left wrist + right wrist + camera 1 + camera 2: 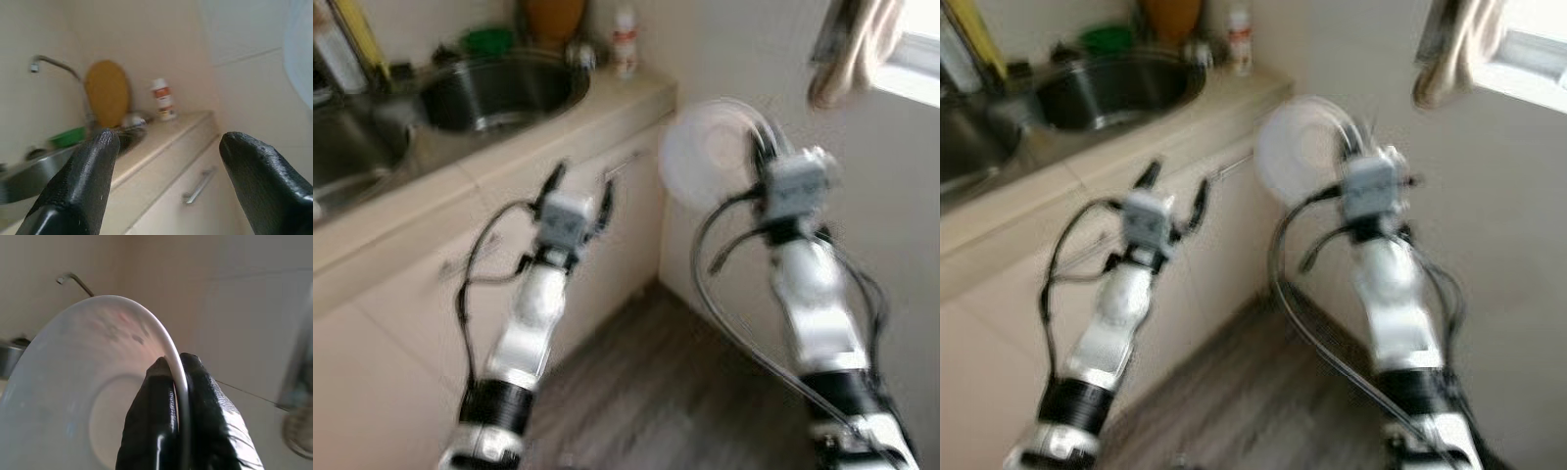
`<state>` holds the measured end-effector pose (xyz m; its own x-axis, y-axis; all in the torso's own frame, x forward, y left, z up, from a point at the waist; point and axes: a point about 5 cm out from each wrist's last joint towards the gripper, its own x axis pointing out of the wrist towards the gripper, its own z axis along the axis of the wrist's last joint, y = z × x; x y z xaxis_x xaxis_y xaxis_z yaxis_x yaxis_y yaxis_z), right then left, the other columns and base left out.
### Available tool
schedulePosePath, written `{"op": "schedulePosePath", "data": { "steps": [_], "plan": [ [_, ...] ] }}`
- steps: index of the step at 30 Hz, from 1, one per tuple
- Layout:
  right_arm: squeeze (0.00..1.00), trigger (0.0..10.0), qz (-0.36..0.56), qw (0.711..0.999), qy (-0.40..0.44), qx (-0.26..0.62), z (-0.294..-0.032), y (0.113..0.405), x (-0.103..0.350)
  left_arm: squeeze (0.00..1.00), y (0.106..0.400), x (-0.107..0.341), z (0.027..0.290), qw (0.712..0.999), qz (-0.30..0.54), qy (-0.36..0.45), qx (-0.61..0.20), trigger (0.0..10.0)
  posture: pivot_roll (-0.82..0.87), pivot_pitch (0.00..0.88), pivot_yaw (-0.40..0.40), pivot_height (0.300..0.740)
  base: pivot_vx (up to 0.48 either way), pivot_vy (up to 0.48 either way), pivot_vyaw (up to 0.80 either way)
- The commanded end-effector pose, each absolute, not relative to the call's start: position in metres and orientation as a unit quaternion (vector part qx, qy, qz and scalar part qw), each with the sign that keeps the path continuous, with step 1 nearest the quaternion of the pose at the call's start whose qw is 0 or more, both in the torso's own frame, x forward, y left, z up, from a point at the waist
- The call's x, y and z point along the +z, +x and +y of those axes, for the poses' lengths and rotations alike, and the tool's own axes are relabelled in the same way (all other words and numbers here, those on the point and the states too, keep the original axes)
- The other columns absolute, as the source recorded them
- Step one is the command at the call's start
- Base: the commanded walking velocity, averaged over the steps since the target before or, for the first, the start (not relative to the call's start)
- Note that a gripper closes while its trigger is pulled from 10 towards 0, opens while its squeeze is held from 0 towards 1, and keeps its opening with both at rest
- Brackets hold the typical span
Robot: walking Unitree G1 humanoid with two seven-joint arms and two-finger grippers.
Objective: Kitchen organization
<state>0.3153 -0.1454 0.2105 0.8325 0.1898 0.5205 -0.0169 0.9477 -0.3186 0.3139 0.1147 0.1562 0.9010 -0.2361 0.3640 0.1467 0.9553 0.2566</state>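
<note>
White plate (705, 152), translucent, is held on edge in the right gripper (766, 147), raised beside the beige counter (607, 113); the head views are blurred. The left gripper (579, 196), fingers spread and holding nothing, hangs before the cabinet drawers (607, 225), below the steel sink (499, 93).

Left wrist view: parted fingers (83, 181) frame a bottle (163, 99), a round wooden board (107, 93) and a faucet (56, 63).

Right wrist view: two fingers (161, 416) pinch the plate's rim.
</note>
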Motion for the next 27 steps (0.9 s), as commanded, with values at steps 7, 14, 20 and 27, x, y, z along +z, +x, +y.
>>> {"op": "schedulePosePath", "data": {
  "steps": [7,14,20,27],
  "plan": [
    [0.00,0.0,-0.294,0.941,-0.165,0.036,-0.1535,0.3150,0.2142,0.00,0.3136,0.1624,0.1049,0.964,-0.215,0.111,-0.110,10.0,-0.12,0.000,-0.002,0.740,0.000,0.000,0.80],
    [0.00,0.0,-0.296,0.940,-0.166,0.030,-0.1555,0.3149,0.2152,0.00,0.3136,0.1628,0.1049,0.964,-0.217,0.112,-0.110,10.0,-0.12,0.000,0.000,0.740,0.111,0.000,0.80],
    [0.00,0.0,-0.297,0.941,-0.161,0.030,-0.1548,0.3149,0.2149,0.00,0.3135,0.1626,0.1046,0.963,-0.217,0.112,-0.111,10.0,-0.12,0.000,0.000,0.740,0.286,0.000,0.80],
    [0.00,10.0,-0.292,0.943,-0.159,0.026,-0.1546,0.3171,0.2151,0.00,0.3136,0.1626,0.1048,0.964,-0.216,0.112,-0.110,10.0,-0.12,0.000,0.000,0.740,0.311,0.000,0.57]
  ]
}}
